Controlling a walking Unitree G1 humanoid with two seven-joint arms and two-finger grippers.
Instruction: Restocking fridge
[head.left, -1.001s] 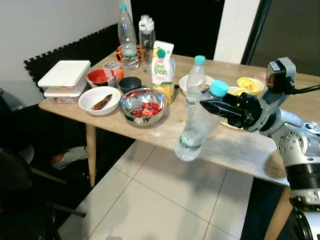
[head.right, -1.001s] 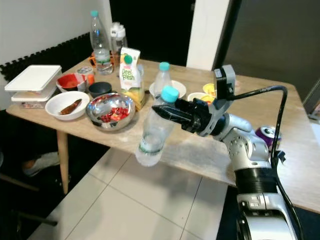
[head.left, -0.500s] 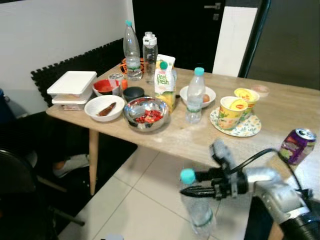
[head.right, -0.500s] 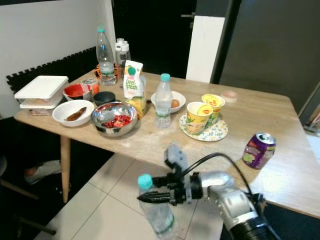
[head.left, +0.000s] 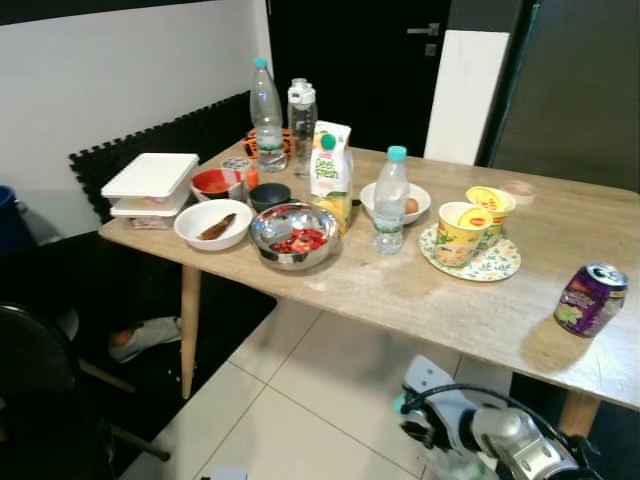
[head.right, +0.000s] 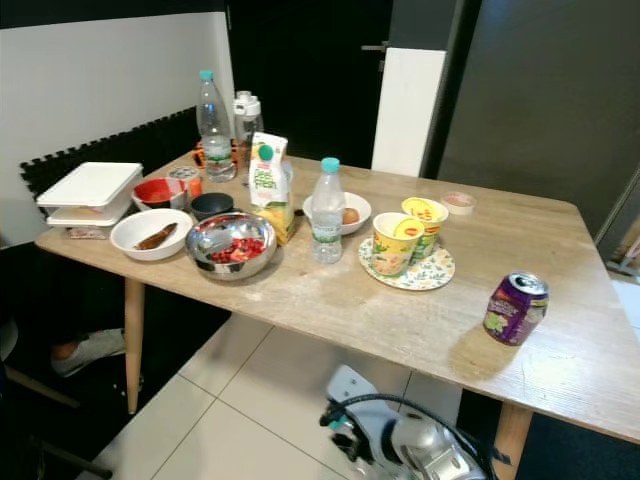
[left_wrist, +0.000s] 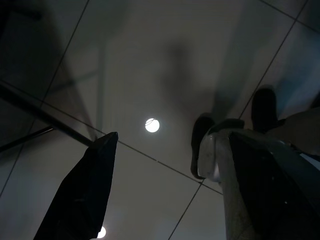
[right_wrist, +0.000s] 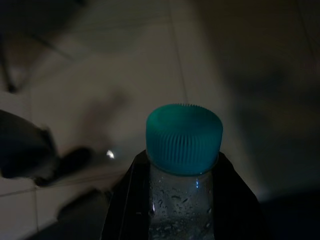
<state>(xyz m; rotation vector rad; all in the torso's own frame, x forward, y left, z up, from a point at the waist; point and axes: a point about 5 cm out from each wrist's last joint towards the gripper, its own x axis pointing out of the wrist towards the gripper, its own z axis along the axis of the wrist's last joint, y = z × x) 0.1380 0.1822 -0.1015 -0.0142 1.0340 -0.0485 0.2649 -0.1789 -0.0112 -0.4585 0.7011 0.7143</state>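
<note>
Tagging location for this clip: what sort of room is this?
Probably a home dining area: a wooden table set with food bowls, a juice carton and water bottles, on a white tiled floor, with a dark door behind.

The right arm (head.left: 505, 440) is glossy silver metal with rounded joint housings. A thin black cable (head.left: 455, 395) loops over it, just below the counter (head.left: 480, 300) edge. A pale grey camera block (head.right: 345, 385) sits at the wrist. The left end effector (left_wrist: 165, 185) has two long, flat, tapering black fingers (left_wrist: 82, 192).
</note>
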